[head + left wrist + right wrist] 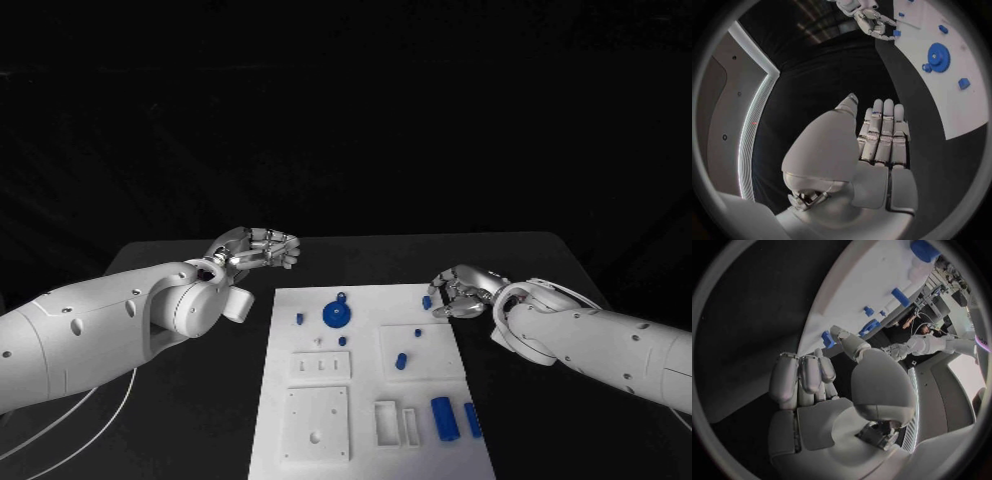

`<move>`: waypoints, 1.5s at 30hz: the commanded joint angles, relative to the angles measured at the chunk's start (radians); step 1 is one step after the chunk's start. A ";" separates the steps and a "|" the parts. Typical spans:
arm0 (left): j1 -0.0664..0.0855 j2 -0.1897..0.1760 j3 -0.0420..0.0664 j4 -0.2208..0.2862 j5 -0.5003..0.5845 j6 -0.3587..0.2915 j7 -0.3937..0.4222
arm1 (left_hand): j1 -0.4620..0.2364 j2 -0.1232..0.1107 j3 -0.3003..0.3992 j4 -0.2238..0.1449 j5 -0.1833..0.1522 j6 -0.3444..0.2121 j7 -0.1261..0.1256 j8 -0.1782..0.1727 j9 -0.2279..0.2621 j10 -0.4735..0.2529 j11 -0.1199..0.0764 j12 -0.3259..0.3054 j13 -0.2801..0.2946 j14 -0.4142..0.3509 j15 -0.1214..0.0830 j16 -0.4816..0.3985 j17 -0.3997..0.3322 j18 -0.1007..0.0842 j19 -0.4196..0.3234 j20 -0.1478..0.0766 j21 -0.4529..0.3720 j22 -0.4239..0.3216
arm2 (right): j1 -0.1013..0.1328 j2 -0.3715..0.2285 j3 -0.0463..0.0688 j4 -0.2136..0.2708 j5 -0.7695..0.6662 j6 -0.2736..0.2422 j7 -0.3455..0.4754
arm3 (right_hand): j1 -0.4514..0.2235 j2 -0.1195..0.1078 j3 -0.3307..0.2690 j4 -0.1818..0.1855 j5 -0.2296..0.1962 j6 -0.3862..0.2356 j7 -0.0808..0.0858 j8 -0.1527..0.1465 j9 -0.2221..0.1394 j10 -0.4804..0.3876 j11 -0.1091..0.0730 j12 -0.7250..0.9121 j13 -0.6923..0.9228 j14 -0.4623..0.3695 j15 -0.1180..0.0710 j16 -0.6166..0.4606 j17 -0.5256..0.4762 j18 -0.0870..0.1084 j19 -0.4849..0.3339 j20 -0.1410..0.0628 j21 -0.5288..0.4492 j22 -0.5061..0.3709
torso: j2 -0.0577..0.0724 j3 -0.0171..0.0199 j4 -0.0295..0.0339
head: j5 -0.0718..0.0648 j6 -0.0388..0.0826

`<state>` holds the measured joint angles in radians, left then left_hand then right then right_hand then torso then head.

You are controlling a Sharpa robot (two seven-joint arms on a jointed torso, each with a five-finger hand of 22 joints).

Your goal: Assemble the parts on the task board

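The white task board [378, 303] lies in the middle of the table. A blue gear [336, 315] sits near its far end, with several small blue parts around it and two blue cylinders [443, 417] at the near right. My right hand [462, 292] is at the board's far right corner, where its thumb and a finger are closing on a small blue part [427, 301]; the right wrist view has that part [827, 338] at the thumb tip. My left hand [257, 248] hovers off the board's far left corner, and its fingers [882, 132] are partly curled and hold nothing.
Black table surrounds the board on all sides. White recessed blocks [317, 368] and a larger white plate [316, 425] sit on the board's near half. In the left wrist view the board [967, 115], the gear [938, 50] and my right hand [867, 17] lie beyond the left hand's fingers.
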<state>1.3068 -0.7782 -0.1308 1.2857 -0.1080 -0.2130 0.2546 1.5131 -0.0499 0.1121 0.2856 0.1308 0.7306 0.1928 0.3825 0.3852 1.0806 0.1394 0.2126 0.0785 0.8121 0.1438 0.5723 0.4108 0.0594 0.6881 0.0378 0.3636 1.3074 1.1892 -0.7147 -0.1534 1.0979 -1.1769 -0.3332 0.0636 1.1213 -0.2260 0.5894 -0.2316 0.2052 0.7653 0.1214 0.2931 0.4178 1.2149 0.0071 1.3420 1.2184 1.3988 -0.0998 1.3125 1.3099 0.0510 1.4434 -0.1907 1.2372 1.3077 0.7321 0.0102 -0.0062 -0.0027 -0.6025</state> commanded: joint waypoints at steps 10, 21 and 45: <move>0.001 0.000 0.001 0.003 -0.011 0.015 0.004 | 0.009 -0.003 -0.008 0.001 0.005 0.001 0.005 -0.003 -0.002 -0.007 0.002 0.005 -0.002 -0.007 0.001 0.007 -0.002 0.008 -0.002 0.006 -0.001 0.018 | -0.003 0.026 0.001 -0.037 0.018 -0.029 0.020 | 0.015 0.018 0.032 0.006 -0.050 0.016 0.007 0.011 0.005 -0.012 0.008 -0.017 -0.002 -0.009 0.007 -0.013 0.078 0.162 -0.003 0.002 -0.004 0.011 | 0.000 0.0004 -0.0005 | 0.004 -0.012; 0.001 -0.006 0.001 0.000 -0.015 0.012 0.005 | 0.010 -0.005 -0.009 0.001 0.004 0.001 0.005 -0.003 -0.002 -0.007 0.002 0.005 -0.002 -0.008 0.001 0.007 -0.003 0.008 -0.002 0.006 -0.001 0.018 | -0.005 0.031 0.000 -0.036 0.000 -0.002 0.020 | 0.028 0.025 0.051 -0.014 -0.071 0.043 0.000 0.025 0.010 -0.008 0.002 -0.017 0.007 -0.009 0.002 -0.015 0.081 0.160 -0.006 0.003 0.002 0.021 | 0.000 0.0021 -0.0010 | 0.004 -0.019; 0.002 -0.012 0.001 0.001 -0.021 0.010 0.002 | 0.012 -0.006 -0.010 0.001 0.002 0.002 0.005 -0.003 -0.002 -0.008 0.003 0.005 -0.002 -0.008 0.001 0.008 -0.004 0.009 -0.002 0.006 -0.001 0.018 | -0.012 0.042 0.000 -0.028 -0.015 0.014 0.019 | 0.018 0.039 0.058 -0.025 -0.068 0.072 -0.005 0.038 0.014 -0.004 -0.003 -0.018 0.016 -0.009 -0.003 -0.018 0.083 0.160 -0.009 0.004 0.003 0.026 | 0.000 0.0033 -0.0010 | 0.007 -0.027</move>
<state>1.3076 -0.7903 -0.1303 1.2846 -0.1234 -0.2127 0.2509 1.5169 -0.0537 0.1073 0.2850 0.1308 0.7305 0.1929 0.3825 0.3844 1.0770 0.1429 0.2126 0.0777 0.8121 0.1438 0.5762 0.4081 0.0522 0.6881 0.0378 0.3636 1.3073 1.1781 -0.6733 -0.1533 1.0695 -1.1790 -0.3327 0.0753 1.1384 -0.1981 0.6448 -0.2511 0.1356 0.8319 0.1161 0.3250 0.4306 1.2117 0.0105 1.3265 1.2337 1.3909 -0.0996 1.2989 1.3100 0.0510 1.4416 -0.1852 1.2380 1.3074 0.7317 0.0139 -0.0069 0.0040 -0.6291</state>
